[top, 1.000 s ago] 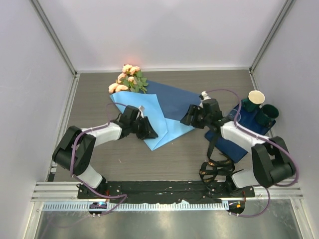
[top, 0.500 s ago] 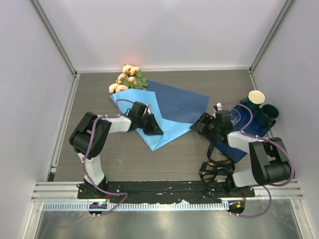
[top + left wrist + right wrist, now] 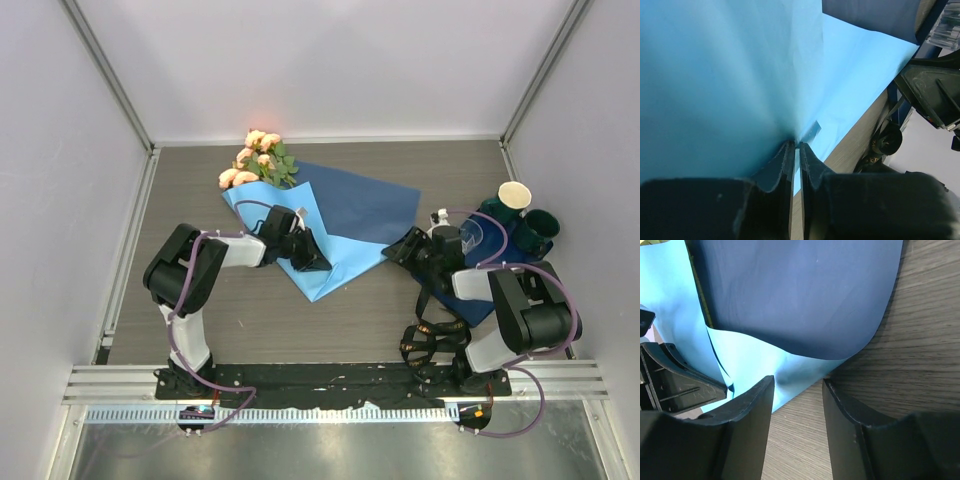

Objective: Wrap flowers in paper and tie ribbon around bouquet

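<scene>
Wood table [image 3: 340, 330]: left pincer [image 3: 796, 145] pinching paper [image 3: 730, 75] fold.

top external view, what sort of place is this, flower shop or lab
Most likely a robot lab test cell, not a shop: plain pale wall panels box in a wood-grain table, and two black-and-white robot arms are bolted to a black base plate at its near edge.

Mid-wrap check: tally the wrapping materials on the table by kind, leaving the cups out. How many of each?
paper: 1 sheet
flowers: 1 bunch
ribbon: 1
navy mat: 1
Total: 4
</scene>
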Controlling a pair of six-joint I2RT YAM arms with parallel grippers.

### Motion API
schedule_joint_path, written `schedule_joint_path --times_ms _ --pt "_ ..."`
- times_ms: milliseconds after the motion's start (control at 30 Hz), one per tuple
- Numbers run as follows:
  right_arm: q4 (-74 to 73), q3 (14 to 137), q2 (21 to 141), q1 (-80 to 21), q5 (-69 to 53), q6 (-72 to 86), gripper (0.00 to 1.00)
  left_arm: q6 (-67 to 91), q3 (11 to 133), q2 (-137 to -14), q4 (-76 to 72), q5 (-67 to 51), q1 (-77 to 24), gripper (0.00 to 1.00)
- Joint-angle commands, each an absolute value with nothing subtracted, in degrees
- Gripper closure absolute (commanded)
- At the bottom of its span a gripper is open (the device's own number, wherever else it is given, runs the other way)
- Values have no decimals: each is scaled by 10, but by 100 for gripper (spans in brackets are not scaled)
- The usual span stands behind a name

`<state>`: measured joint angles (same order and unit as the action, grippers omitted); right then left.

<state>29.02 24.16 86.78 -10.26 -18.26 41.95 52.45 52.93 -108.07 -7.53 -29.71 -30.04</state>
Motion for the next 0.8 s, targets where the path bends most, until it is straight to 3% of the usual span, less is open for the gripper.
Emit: schedule_joint_path --times_ms 0,100,233,267,467,600,767 --pt "357 222 867 -98 -155 417 52 519 512 -1094 -84 -299 -305 88" --pt "403 214 879 -98 -159 417 64 521 508 -1101 -90 -300 -305 89" --pt "429 227 889 -98 -163 399 90 519 512 -1107 -77 -294 -305 91" --pt "439 228 885 -98 -170 399 100 516 513 -1109 -73 -293 -305 91" --pt "356 279 794 -142 -157 347 100 507 518 -1107 -55 -283 -305 92" --pt "253 351 757 -280 -99 288 100 511 508 -1109 -66 -282 -305 93" --pt "206 420 771 -374 -74 272 100 521 494 -1107 -83 -277 -305 93"
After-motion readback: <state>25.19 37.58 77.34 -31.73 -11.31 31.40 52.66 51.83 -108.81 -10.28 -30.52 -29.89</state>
